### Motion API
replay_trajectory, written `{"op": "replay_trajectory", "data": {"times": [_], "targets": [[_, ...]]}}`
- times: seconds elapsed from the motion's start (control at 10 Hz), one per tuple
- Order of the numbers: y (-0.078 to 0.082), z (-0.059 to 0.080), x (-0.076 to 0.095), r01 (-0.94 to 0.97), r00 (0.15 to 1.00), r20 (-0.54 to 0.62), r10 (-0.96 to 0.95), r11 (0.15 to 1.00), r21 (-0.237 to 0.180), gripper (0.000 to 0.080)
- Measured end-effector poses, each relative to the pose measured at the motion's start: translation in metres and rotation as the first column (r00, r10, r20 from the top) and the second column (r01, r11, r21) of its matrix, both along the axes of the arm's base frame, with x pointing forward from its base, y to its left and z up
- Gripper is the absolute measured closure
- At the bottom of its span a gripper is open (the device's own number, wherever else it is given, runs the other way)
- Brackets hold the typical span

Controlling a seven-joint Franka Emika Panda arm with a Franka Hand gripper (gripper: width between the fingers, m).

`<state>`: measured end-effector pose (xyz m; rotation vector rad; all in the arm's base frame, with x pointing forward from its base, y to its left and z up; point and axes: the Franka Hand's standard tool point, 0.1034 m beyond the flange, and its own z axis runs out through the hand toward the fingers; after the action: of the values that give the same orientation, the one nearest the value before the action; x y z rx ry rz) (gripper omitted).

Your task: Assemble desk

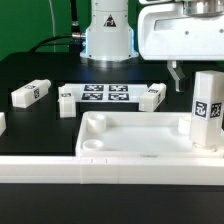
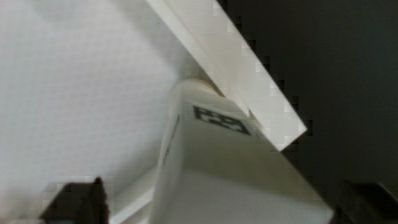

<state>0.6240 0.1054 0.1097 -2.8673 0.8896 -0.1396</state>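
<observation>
The white rimmed tabletop [image 1: 130,138] lies at the front of the table. One leg block [image 1: 207,112] with a black-and-white tag stands upright in its corner at the exterior view's right. My gripper [image 1: 200,85] hangs over that leg, its jaws open on either side of the leg's top with a gap on each side. In the wrist view the leg [image 2: 222,165] runs between my dark fingertips [image 2: 80,202], with the tabletop's floor [image 2: 71,90] and rim [image 2: 222,50] beyond it. Three more legs lie on the table behind the tabletop [image 1: 30,93], [image 1: 66,100], [image 1: 152,96].
The marker board [image 1: 108,94] lies flat between the loose legs. A long white border bar [image 1: 60,166] runs along the table's front edge. The robot's base [image 1: 107,35] stands at the back. A small white piece [image 1: 2,122] shows at the exterior view's left edge.
</observation>
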Motion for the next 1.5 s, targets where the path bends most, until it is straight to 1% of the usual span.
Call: {"op": "replay_trajectory", "data": {"times": [0.2,0.4,0.7,0.9,1.0,1.1,1.2,1.3,1.5], "targets": [[0.0035,0.001,-0.0002,-0.196,0.98,0.019,0.197,0.98,-0.026,0.0151],[0.004,0.0011,-0.0003,-0.323,0.945,0.027,0.325,0.945,-0.047,0.0151],[0.0039,0.0028,0.0015,-0.575,0.814,0.024,0.581,0.81,-0.118,0.0151],[0.0014,0.0008,0.0012,-0.691,0.713,0.019,0.701,0.708,-0.144,0.0151],[0.001,0.0001,0.001,-0.716,0.688,0.017,0.726,0.682,-0.148,0.0151],[0.0005,-0.0003,0.0008,-0.787,0.601,0.005,0.799,0.593,-0.169,0.0151],[0.0004,-0.0009,0.0006,-0.814,0.563,0.0,0.827,0.554,-0.174,0.0151],[-0.0002,-0.0014,0.0006,-0.813,0.565,0.0,0.825,0.556,-0.173,0.0151],[-0.0002,-0.0014,0.0005,-0.812,0.565,0.0,0.825,0.557,-0.173,0.0414]]}}
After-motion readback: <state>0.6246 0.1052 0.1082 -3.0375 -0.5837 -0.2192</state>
